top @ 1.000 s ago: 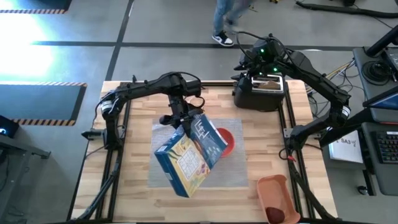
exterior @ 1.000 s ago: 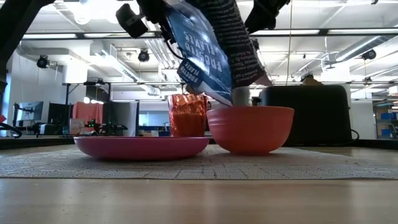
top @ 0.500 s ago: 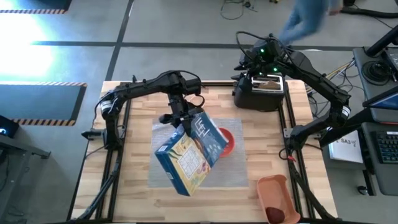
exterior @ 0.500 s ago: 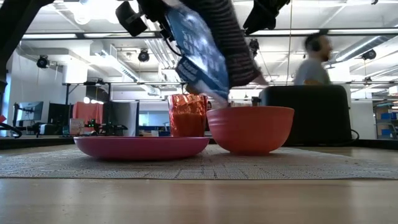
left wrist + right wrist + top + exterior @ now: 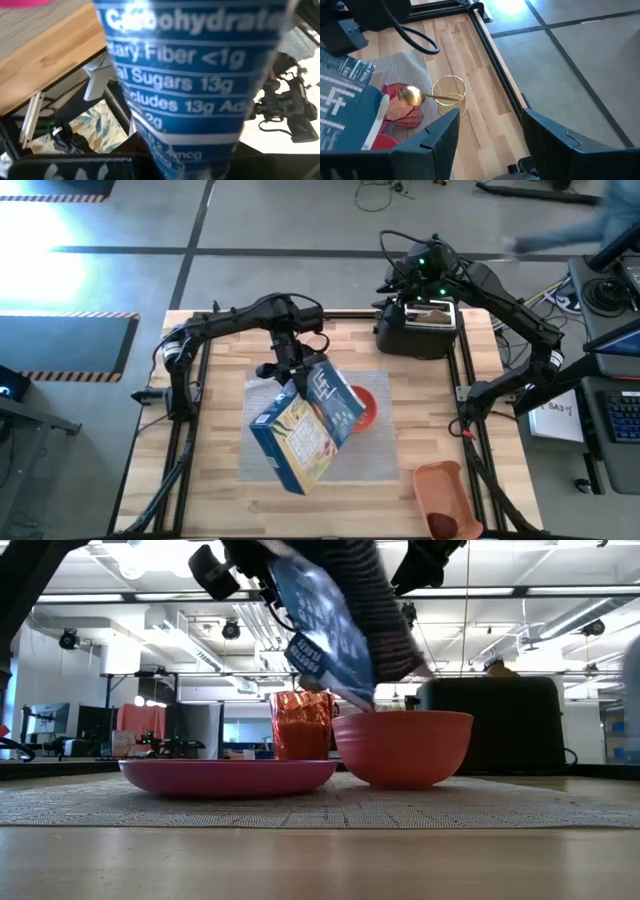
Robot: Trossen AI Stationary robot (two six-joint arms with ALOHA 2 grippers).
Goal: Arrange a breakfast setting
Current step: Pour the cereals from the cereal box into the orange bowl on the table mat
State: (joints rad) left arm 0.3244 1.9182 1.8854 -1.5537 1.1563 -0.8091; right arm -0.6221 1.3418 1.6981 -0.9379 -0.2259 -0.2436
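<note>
Bowl: orange bowl (image 5: 402,747) under tilted cereal box (image 5: 305,425), clenched by left end effector (image 5: 291,377).
Spoon: gold spoon (image 5: 424,95) (right wrist view only) in ribbed glass (image 5: 450,94).
Right end effector (image 5: 487,132): released.

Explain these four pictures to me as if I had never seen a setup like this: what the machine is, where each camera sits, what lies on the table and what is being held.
The machine is a pair of dark robot arms at a wooden table. One camera looks down at a slant from above, one sits at table-top height, and one rides on each wrist.

From above, the left tool grips a tilted blue cereal box over the grey placemat. The left wrist camera sees mainly the box's nutrition label up close.

The low camera shows a pink plate, an orange bowl under the box's lower end, and a small orange cup behind them.

The right tool holds nothing and waits, fingers apart, above the toaster, which has toast in it. Its camera shows a gold spoon and a clear glass. An orange tray sits at the table's corner.
</note>
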